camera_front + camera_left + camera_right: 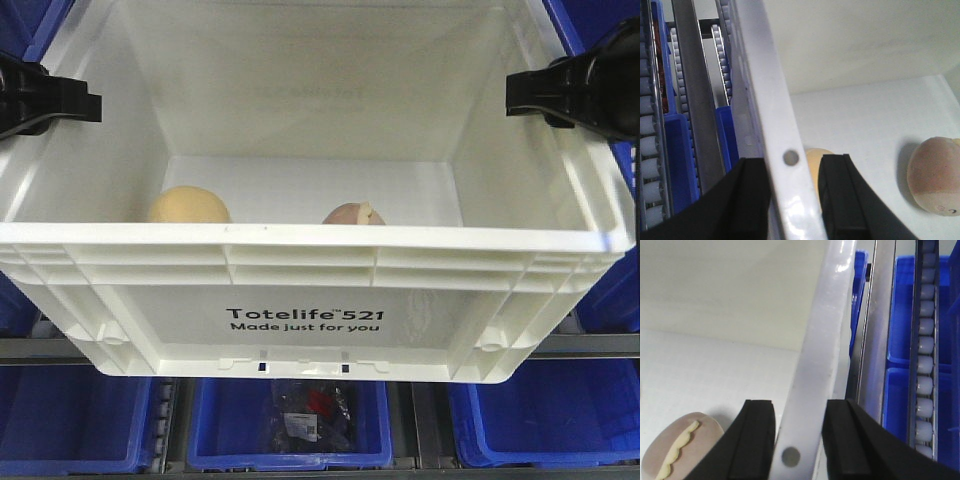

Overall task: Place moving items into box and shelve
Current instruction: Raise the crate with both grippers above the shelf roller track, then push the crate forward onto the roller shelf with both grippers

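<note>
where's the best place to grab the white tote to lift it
Grip the white tote by its two side rims, one end effector per side from above, fingers straddling the wall. The thin upright rim fits between them, as the left end effector and right end effector show.

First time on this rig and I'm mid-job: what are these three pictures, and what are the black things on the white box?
The big picture looks forward from the robot's front camera at a white crate held up in front of shelving with blue bins. The black parts are the robot's two grippers. The left gripper and right gripper each have their own wrist camera, and each straddles a side wall of the crate, one finger inside, one outside. Inside lie a tan bun and a pinkish bun.
</note>
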